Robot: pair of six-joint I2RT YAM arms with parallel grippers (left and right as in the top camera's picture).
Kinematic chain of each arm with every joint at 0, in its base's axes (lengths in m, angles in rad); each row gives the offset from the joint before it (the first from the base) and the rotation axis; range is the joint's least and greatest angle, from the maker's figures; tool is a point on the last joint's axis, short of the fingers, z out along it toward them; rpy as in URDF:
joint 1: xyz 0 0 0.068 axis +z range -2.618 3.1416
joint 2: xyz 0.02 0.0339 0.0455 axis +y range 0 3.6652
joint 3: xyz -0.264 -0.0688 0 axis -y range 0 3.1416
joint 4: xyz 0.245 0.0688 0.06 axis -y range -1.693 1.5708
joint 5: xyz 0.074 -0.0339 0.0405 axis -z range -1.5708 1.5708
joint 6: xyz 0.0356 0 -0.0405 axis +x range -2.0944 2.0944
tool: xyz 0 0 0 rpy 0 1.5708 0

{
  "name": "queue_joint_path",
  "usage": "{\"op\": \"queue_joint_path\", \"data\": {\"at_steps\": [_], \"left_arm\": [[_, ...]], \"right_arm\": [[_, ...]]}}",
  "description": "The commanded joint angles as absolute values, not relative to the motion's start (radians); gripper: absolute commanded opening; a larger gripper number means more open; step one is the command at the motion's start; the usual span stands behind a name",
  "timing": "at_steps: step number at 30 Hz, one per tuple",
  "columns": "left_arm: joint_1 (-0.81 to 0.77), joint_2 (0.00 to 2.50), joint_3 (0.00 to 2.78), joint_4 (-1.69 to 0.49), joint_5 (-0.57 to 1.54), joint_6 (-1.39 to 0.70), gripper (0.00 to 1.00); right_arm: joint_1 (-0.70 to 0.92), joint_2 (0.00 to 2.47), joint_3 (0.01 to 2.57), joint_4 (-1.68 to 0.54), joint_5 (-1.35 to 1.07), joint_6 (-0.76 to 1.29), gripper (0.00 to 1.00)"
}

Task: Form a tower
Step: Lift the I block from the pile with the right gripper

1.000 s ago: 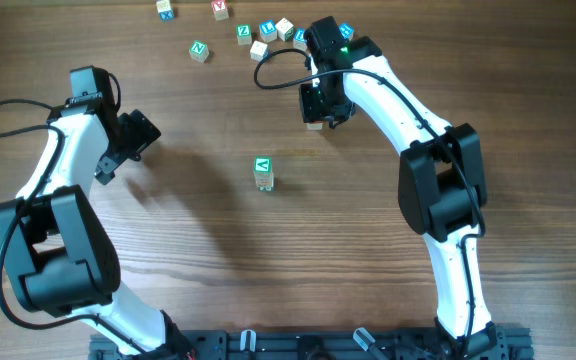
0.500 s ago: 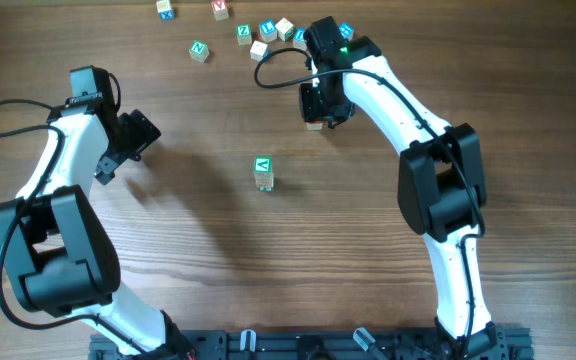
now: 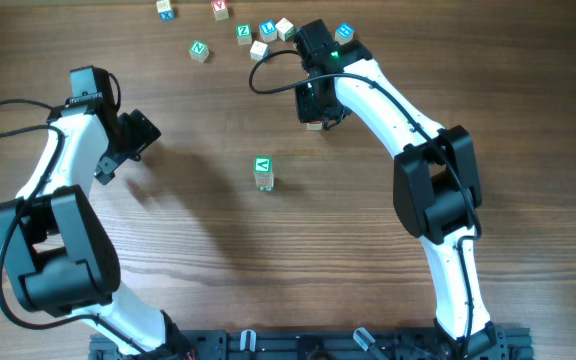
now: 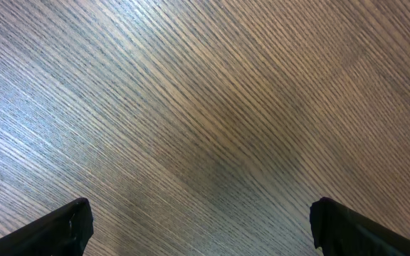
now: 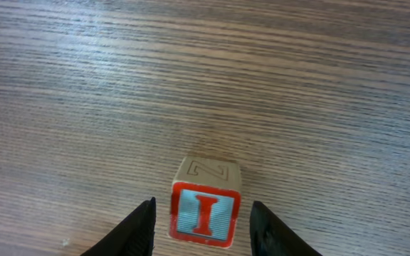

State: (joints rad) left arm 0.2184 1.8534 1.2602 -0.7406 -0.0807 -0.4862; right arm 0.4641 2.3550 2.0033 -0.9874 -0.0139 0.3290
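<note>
Wood-grain table [image 4: 205,107], left claw [image 4: 201,227] spread wide apart

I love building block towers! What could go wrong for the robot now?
The red I cube sits between the right tool's fingers. If the pinch is loose, the cube could slip or twist on the way. The tower is narrow, so a crooked placement or a bump from the arm could topple it.
</note>
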Motion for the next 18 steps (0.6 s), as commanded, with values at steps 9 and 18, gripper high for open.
{"op": "queue_joint_path", "data": {"at_steps": [9,18], "left_arm": [[0.226,1.834,1.271,-0.741,-0.08,-0.478,1.0],[0.226,1.834,1.271,-0.741,-0.08,-0.478,1.0]], "right_arm": [[0.466,2.383,1.995,-0.989,0.022,0.422,0.5],[0.468,2.383,1.955,-0.942,0.017,0.419,0.44]]}}
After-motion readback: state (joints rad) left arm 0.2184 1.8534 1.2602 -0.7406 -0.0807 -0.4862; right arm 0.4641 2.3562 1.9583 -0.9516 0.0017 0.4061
